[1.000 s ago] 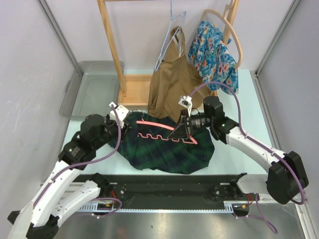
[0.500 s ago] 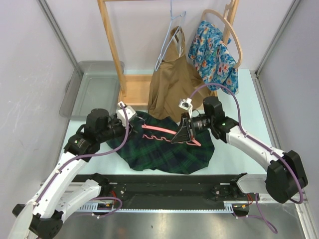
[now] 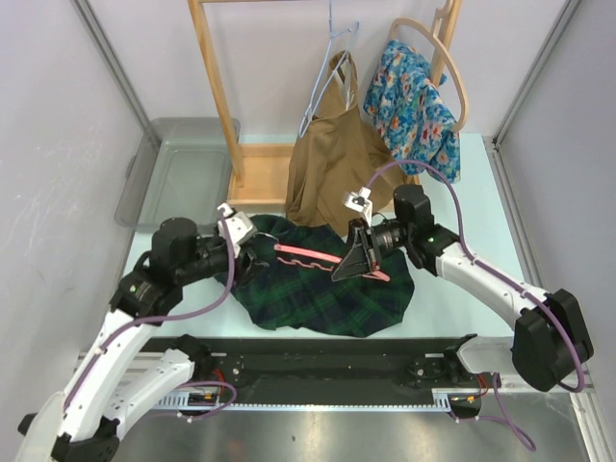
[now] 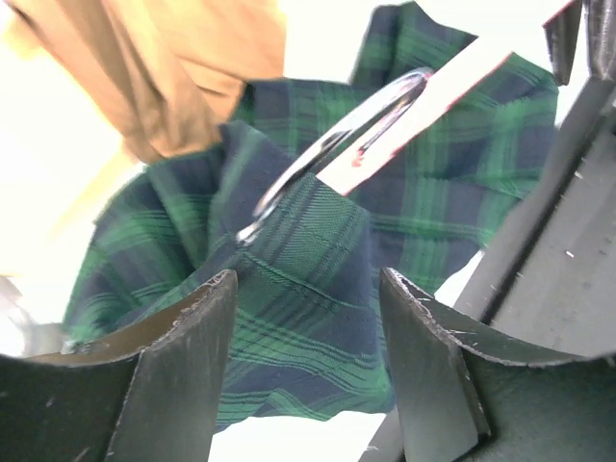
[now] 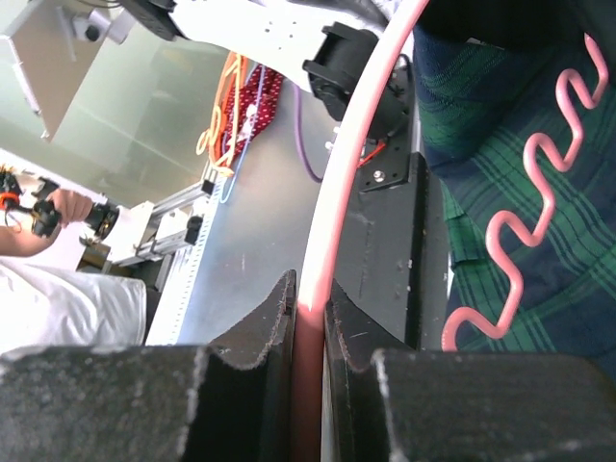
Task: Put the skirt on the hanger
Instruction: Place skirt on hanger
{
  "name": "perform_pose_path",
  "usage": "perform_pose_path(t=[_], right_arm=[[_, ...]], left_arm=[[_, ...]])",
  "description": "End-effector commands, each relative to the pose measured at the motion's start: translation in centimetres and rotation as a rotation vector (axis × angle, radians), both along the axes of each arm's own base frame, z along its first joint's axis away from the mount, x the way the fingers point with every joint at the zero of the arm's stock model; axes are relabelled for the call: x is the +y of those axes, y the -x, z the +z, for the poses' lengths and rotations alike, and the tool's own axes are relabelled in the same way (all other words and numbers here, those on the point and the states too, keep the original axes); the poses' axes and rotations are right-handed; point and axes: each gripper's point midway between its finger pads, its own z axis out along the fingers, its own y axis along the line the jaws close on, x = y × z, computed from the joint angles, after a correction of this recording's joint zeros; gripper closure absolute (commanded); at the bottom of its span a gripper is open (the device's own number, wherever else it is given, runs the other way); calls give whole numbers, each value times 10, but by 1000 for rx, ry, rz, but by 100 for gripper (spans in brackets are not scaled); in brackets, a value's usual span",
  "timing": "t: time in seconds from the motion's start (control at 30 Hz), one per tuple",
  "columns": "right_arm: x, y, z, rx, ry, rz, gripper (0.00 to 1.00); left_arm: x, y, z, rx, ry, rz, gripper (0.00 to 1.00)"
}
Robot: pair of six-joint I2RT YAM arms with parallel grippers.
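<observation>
**Skirt on the table, hanger bar above it**

At the far left a grey tray (image 3: 136, 171) sits at the table's (image 3: 462, 197) edge, with a wooden rack (image 3: 214, 87) just beside it.

The left gripper (image 3: 254, 252) reaches in over the left edge of the green plaid skirt (image 3: 327, 294). Its fingers (image 4: 183, 356) stand well apart, and the wrist view shows the plaid cloth lying beyond the gap, with nothing pinched between them.

The skirt lies crumpled on the table between the two arms, just in front of the rack's base. The pink hanger (image 3: 306, 252) is held slanted above its upper part. Its metal hook end points toward the left gripper, and the wavy pink section is held above the cloth.

The right gripper (image 3: 348, 265) is at the hanger's right end. Its fingers (image 5: 241, 337) are clamped narrowly on the curved pink rod.

Behind the skirt a tan garment (image 3: 332, 168) hangs from a wire hanger on the rack. A floral garment (image 3: 414, 106) hangs to its right.
</observation>
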Motion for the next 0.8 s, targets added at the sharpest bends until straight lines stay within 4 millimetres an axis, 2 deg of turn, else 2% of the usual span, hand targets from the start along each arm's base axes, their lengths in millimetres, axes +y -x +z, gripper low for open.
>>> perform_pose_path(t=[0.0,0.1,0.23,0.3,0.37,0.5,0.63,0.77], right_arm=[[-19,40,55,-203,-179,233,100],[-22,44,60,-216,-184,229,100],[-26,49,66,-227,-190,231,100],[-27,51,69,-233,-193,230,100],[-28,52,70,-237,-195,231,100],[-28,53,70,-230,-194,237,100],[-25,53,70,-231,-195,243,100],[-23,50,70,-238,-196,225,100]], left_arm=[[14,-14,31,-178,63,122,34],[22,-13,44,-239,100,169,34],[19,-6,41,-211,111,140,37],[9,4,40,-177,132,70,40],[-4,17,38,-121,152,-24,47],[-23,40,49,-51,194,-187,51],[-31,45,55,-24,205,-252,58],[-34,42,42,28,188,-255,71]])
